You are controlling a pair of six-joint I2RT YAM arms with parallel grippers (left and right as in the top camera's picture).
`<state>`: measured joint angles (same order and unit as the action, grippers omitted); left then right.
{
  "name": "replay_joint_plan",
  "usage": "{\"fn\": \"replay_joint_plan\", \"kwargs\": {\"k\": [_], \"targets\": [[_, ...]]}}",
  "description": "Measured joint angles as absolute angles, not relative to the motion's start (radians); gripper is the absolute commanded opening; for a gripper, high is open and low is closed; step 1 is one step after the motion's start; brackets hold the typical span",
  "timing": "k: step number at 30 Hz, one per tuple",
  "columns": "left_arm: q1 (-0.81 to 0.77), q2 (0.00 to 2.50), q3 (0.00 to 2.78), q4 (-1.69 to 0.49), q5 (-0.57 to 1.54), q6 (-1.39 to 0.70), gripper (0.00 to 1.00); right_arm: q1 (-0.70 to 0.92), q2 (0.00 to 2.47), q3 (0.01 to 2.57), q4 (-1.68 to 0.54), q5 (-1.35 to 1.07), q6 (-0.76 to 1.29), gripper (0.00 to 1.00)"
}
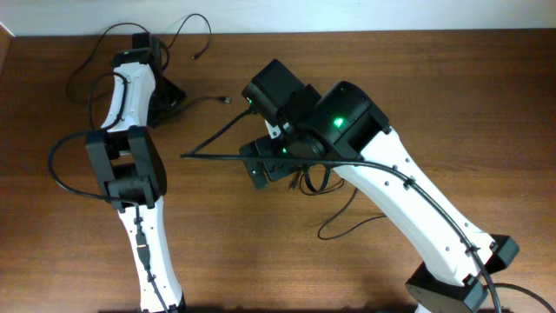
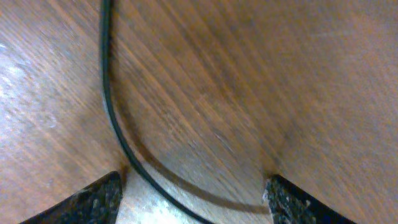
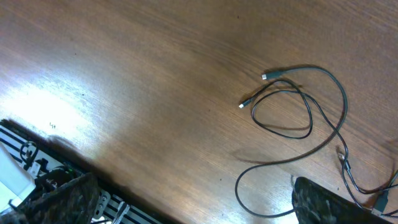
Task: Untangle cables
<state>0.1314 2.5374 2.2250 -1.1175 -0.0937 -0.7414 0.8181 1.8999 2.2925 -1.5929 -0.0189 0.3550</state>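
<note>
Thin black cables lie across the wooden table [image 1: 452, 96]. One cable [image 1: 187, 26] loops at the far left and ends in a plug. Another cable [image 1: 208, 103] runs from my left gripper [image 1: 167, 94] to a small plug. My right arm's own cable [image 1: 217, 157] runs along the arm and bends sharply back to its gripper [image 1: 261, 169], and more cable [image 1: 334, 228] loops below that arm. In the left wrist view the left gripper [image 2: 196, 199] is open just above the table, with a cable [image 2: 118, 134] lying between its fingers. The right gripper [image 3: 193, 199] is open and empty above looped cables [image 3: 292, 106].
The left arm [image 1: 130, 165] reaches along the table's left side. The right arm [image 1: 400, 191] crosses from the bottom right to the centre. A metal rail [image 3: 37, 168] shows beyond the table edge in the right wrist view.
</note>
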Motion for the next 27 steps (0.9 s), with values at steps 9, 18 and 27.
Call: {"fn": "replay_joint_plan", "kwargs": {"k": [9,18,27], "targets": [[0.159,2.563,2.244,-0.960,-0.078,-0.710,0.00,0.818,1.900,2.292,-1.596,-0.019,0.355,0.99],[0.223,2.665,2.472,-0.870,0.031,-0.514,0.02,0.818,1.900,2.292,-1.635,-0.019,0.355,0.99],[0.393,2.644,2.795,-0.919,0.209,-0.493,0.99,0.818,1.900,2.292,-1.637,-0.019,0.355,0.99]]}}
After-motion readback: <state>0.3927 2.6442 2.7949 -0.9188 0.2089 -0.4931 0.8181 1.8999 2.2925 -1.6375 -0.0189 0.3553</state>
